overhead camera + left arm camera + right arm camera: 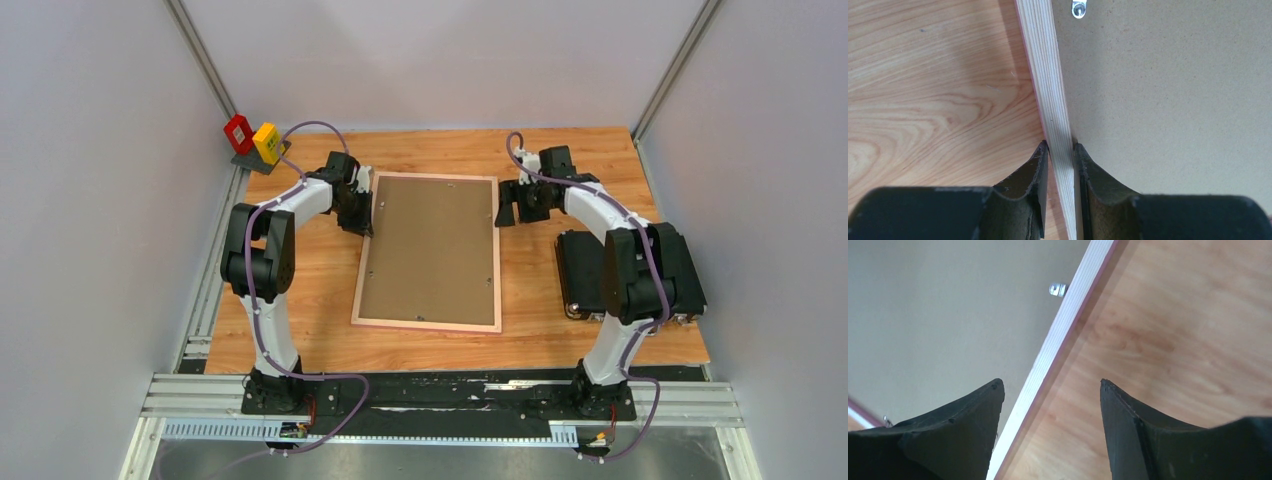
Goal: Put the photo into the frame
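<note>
Pinching the left rail of the frame (426, 323) with my left end effector (1061, 150), I am straddling its right rail with my right end effector (1050, 390), jaws apart. The frame is lying back-up mid-worktop (325, 290), long axis near-to-far edge, photo unseen.

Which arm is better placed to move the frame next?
Probably left. The left gripper is clamped on a rail of the frame; the right gripper stands open astride the opposite rail, holding nothing.
</note>
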### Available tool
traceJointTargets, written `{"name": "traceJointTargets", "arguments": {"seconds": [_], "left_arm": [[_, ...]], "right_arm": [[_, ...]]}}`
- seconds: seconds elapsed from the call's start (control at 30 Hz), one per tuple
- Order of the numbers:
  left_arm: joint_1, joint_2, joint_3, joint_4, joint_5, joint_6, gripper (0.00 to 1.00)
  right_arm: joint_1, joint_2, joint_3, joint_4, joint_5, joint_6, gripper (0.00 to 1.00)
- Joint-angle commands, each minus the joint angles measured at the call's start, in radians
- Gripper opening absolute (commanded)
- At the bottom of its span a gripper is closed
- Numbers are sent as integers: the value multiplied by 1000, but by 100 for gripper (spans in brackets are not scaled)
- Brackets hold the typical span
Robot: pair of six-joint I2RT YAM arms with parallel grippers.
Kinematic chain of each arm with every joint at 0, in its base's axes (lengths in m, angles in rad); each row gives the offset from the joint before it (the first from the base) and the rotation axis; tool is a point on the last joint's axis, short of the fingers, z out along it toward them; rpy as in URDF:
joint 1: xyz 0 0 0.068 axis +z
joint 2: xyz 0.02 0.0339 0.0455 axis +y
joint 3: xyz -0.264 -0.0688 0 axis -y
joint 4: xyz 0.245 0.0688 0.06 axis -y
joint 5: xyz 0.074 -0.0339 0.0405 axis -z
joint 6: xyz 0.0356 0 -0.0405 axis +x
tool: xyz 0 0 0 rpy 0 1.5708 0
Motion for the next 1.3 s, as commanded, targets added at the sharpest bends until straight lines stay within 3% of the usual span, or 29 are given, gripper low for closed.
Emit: {"name": "traceJointTargets", "arguments": {"seconds": [0.0, 0.43, 0.63, 1.03, 1.27], "left_arm": [[1, -15, -20, 12, 14, 11, 11], [8, -8, -25, 20, 43, 15, 11], [15, -12, -28, 23, 53, 14, 11], [16, -4, -35, 29, 71, 13, 11], [16, -5, -40, 41, 141, 11, 13]], "right_arm": [[9, -92, -104, 50, -55, 6, 69], [57, -45, -209, 115, -89, 22, 62], [74, -12, -200, 121, -60, 26, 49], [72, 19, -139, 120, 3, -9, 12], [51, 108, 19, 85, 10, -37, 7]]}}
